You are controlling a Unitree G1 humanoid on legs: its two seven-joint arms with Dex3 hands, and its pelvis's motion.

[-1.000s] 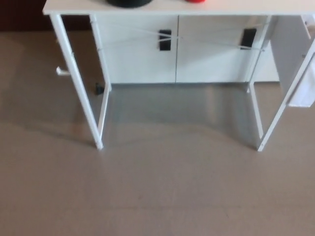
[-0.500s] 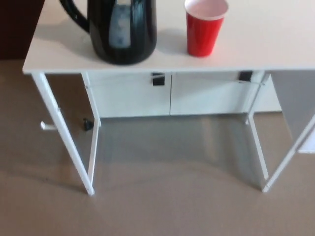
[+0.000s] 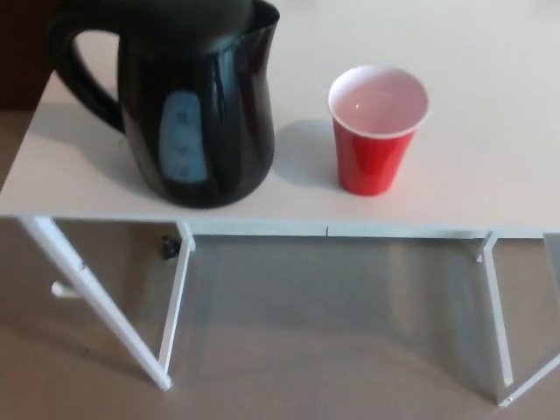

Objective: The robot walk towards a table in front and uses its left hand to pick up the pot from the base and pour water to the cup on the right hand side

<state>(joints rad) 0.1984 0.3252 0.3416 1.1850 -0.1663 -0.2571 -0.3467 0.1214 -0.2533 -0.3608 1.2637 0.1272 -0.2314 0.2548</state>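
A black kettle-like pot (image 3: 197, 105) stands on the white table (image 3: 490, 131), near its front left corner. Its handle (image 3: 77, 70) points to the left and a pale water gauge faces me. I cannot make out the base under it. A red cup (image 3: 376, 131) with a white inside stands upright to the right of the pot, a short gap between them. The cup looks empty. Neither of my hands shows in the head view.
The table's front edge (image 3: 332, 229) runs across the middle of the picture. Thin white legs (image 3: 96, 306) go down to a brownish floor (image 3: 332, 350). A small dark object (image 3: 169, 248) lies on the floor behind the left legs.
The whole picture has shifted: the camera has come closer and the table top, pot and cup now fill the upper half. The pot and cup stand where they were.
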